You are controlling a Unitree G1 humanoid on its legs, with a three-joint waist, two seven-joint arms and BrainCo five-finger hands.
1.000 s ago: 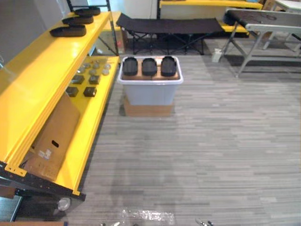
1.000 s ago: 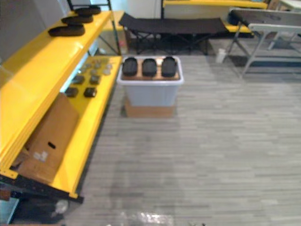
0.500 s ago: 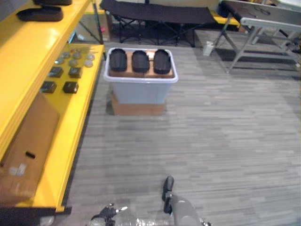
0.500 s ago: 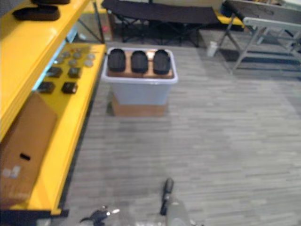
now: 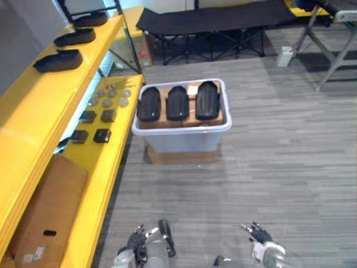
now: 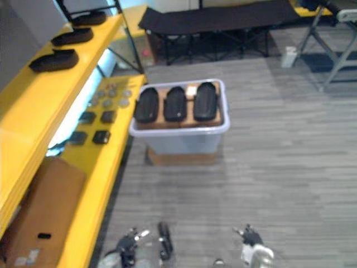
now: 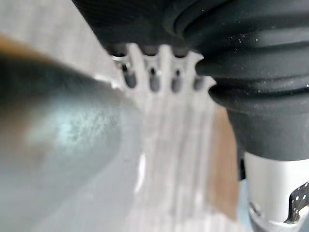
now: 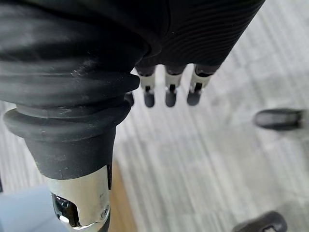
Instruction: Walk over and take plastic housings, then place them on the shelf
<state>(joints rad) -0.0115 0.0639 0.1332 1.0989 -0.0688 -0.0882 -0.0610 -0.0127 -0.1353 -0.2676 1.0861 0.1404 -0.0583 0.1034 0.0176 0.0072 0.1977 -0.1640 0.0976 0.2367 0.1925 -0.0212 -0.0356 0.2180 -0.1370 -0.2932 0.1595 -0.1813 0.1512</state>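
Three black plastic housings (image 5: 180,103) lie side by side on a brown board in a pale grey bin (image 5: 181,127) on the floor ahead of me. Three more black housings (image 5: 57,60) rest on the top level of the yellow shelf (image 5: 33,128) at the left. My left hand (image 5: 135,244) and right hand (image 5: 258,235) hang low at the near edge, well short of the bin. In the wrist views the left hand's fingers (image 7: 154,79) and the right hand's fingers (image 8: 169,92) are relaxed over the floor and hold nothing.
The bin stands on a brown box (image 5: 181,155). The shelf's lower level carries small dark and round parts (image 5: 95,117) and a cardboard box (image 5: 47,212). A black folding cot (image 5: 212,22) stands behind, with a white bottle (image 5: 286,56) and grey table legs (image 5: 334,50) at the right.
The camera has moved, so the bin now sits lower and nearer in the picture. Both hands now show at the bottom edge, where only parts of them showed before.
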